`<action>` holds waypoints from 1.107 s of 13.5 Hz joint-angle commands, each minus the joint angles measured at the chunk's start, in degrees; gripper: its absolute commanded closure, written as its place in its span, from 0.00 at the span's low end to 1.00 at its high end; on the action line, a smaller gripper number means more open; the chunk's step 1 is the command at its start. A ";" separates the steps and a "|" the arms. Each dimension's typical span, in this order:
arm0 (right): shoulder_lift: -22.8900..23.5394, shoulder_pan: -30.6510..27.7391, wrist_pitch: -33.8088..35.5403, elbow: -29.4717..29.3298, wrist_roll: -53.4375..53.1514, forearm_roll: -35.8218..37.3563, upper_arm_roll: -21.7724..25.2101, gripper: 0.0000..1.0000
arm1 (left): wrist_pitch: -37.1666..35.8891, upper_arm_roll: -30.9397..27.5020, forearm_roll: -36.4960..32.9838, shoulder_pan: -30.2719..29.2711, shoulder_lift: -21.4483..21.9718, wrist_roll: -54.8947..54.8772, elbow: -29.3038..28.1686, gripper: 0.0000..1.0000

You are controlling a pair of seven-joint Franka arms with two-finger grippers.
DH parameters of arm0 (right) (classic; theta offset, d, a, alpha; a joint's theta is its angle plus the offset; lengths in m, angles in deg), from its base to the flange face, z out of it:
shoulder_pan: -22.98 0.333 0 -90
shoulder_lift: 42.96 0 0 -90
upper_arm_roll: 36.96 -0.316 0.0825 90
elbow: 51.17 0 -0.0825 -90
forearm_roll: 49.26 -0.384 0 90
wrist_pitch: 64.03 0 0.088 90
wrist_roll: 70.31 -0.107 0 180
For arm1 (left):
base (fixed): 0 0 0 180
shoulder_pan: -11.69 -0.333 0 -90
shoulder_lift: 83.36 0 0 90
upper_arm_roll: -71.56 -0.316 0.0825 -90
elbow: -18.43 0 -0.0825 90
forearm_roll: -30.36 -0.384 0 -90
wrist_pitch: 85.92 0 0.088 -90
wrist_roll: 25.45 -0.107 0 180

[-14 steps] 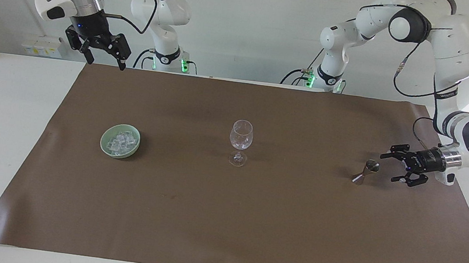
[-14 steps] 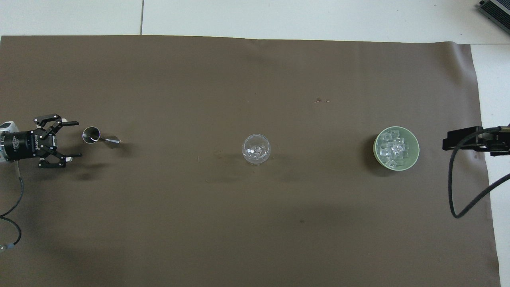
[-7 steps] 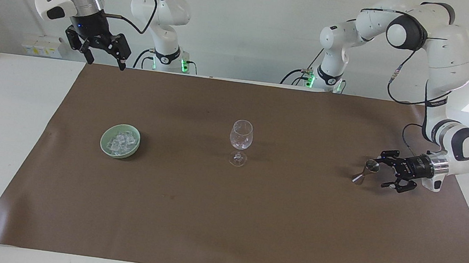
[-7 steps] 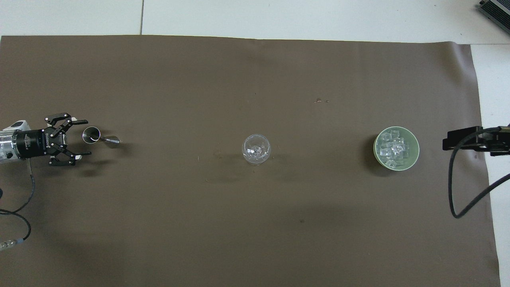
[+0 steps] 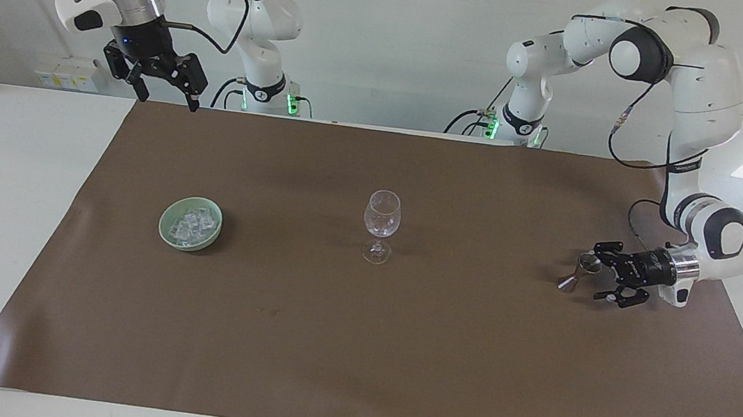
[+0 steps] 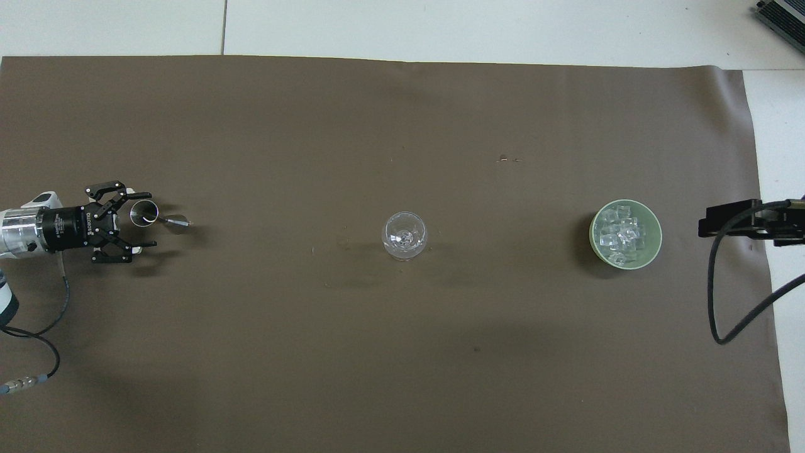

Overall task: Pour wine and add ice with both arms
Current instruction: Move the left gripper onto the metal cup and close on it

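Two black claws are mine: my left claw point(image 5: 603, 271) lies low and level, fingers spread apart beside the small hourglass-shaped steel jigger point(image 5: 580, 271) on the brown-papered desk point(image 5: 397, 351). My right claw point(image 5: 162, 90) waits raised, fingers apart; glinting clear ice cubes point(image 5: 190, 224) fill the pale green round bowl point(image 5: 166, 221) beside the clear stemmed glass point(image 5: 381, 219).

Ice point(image 5: 191, 224) in bowl point(image 5: 167, 231); glass point(image 5: 380, 223) between bowl and jigger point(image 5: 580, 272).

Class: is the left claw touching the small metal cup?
Cannot tell. In both views the open left claw reaches the metal cup, but neither shows contact or gap plainly.
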 commanded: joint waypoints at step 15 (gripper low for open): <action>-0.65 -0.05 0.80 0.29 1.31 0.25 -0.07 0.00 | -2.88 0.30 3.15 1.55 0.85 -5.05 -3.69 0.00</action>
